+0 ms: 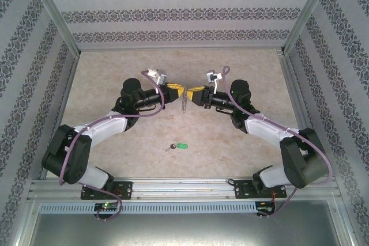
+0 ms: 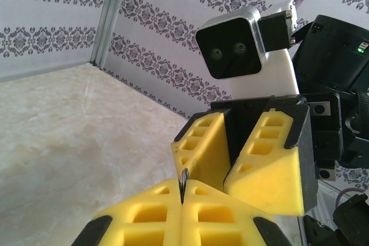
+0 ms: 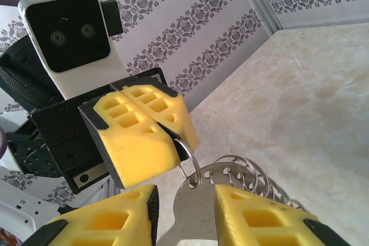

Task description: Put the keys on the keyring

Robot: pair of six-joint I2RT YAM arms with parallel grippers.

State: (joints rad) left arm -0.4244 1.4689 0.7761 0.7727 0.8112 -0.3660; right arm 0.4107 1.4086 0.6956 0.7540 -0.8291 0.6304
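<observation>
Up at centre, L gripper (image 1: 179, 91) pinches the keyring (image 1: 184, 106), which hangs down; R gripper (image 1: 191, 94) faces it, fingers apart. The keys (image 1: 176, 147) lie on table (image 1: 115, 73), well apart.

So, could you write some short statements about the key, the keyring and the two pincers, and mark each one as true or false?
1. The key with the green tag lies on the table, in front of the arm bases. True.
2. The left pincer is wide open. False: its fingers are closed on a thin ring of the keyring.
3. The keyring lies flat on the table. False: it hangs in the air between the pincers.
4. The left pincer and the right pincer face each other above the middle of the table. True.
</observation>
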